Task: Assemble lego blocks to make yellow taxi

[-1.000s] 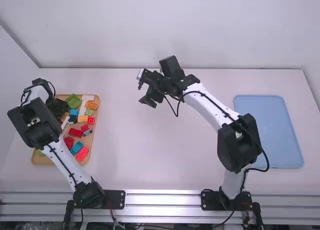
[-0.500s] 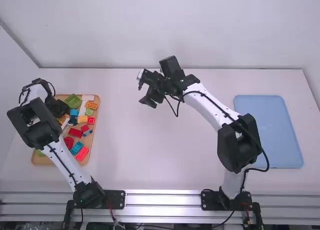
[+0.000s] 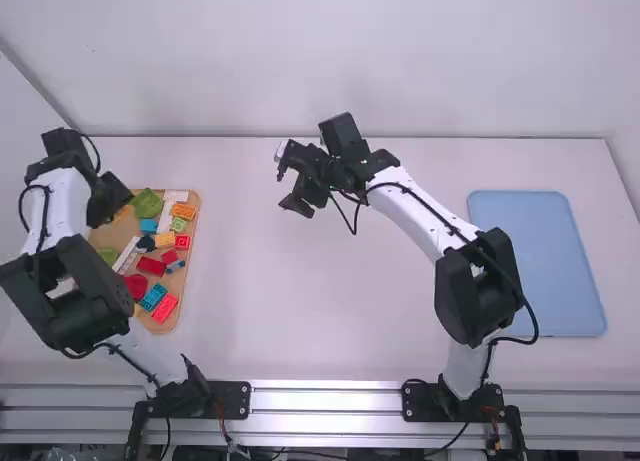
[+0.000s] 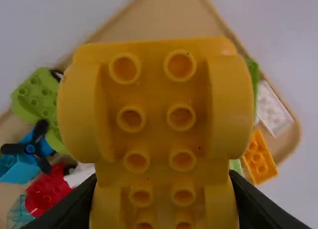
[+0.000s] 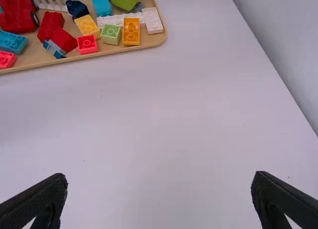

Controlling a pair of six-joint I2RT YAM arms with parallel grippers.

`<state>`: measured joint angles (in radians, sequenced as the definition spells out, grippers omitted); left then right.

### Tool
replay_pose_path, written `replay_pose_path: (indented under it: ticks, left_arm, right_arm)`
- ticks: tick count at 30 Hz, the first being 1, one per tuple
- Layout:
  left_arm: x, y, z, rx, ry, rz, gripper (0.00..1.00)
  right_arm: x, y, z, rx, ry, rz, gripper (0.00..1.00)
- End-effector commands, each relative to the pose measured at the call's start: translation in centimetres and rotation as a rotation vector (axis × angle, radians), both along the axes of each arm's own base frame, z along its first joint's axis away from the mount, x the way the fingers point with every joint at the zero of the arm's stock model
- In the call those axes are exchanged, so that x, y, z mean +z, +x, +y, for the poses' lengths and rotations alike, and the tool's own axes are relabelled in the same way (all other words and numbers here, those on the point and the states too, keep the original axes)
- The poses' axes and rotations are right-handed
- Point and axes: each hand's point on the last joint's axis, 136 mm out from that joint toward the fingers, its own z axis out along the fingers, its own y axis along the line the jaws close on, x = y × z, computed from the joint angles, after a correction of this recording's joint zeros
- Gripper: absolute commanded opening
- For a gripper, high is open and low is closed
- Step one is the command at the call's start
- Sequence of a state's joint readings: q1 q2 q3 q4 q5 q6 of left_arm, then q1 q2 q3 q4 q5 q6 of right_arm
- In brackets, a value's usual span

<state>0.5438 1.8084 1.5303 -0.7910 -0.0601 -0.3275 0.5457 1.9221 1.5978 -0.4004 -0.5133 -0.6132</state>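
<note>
Block [image 4: 155, 139], yellow, end cropped, clamped in half-hidden left fingers [image 3: 109, 197]; right fingers [image 3: 301, 192] wide apart, empty

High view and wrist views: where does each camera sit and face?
High view: above and behind the arms, looking forward and down at the table; both arms show.
Left wrist view: on that wrist, toward the wooden tray, past a yellow block in the left pincer.
Right wrist view: on that wrist, down at the table; the open right pincer shows.
Shared, high and right wrist: the orange block.
</note>
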Motion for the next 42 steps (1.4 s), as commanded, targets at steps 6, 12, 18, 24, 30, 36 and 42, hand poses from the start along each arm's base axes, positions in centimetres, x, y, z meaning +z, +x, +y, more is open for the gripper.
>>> replay_pose_path:
  ticks: [6, 12, 18, 24, 30, 36, 42]
  left_arm:
    - [-2.4, 2.3, -14.5, -0.805, -0.167, -0.028, 0.02]
    - [-2.5, 2.9, -22.5, -1.186, -0.121, -0.008, 0.02]
    - [-4.2, 3.2, -29.1, -1.405, 0.085, 0.088, 0.02]
    - [-6.5, 1.0, -35.5, -1.644, 0.138, 0.148, 0.02]
    - [-8.6, -0.4, -38.1, -1.673, 0.143, 0.227, 0.02]
    - [-10.8, -2.5, -41.4, -1.941, 0.075, 0.210, 0.02]
    - [-13.6, -4.1, -43.3, -2.082, 0.133, 0.176, 0.02]
  right_arm:
    - [2.3, 1.8, -1.1, -0.034, 0.041, -0.052, 0.99]
    - [4.1, 1.7, -3.5, -0.067, 0.048, -0.040, 0.99]
    - [6.3, -0.9, -6.6, 0.006, 0.088, 0.023, 0.99]
    - [4.3, -3.1, -10.3, 0.065, 0.039, 0.103, 0.98]
    - [3.4, -3.3, -12.7, 0.034, 0.122, 0.152, 0.98]
    - [4.0, -3.0, -13.8, -0.054, 0.145, 0.069, 0.98]
    - [6.1, -2.6, -15.2, -0.214, 0.160, -0.041, 0.99]
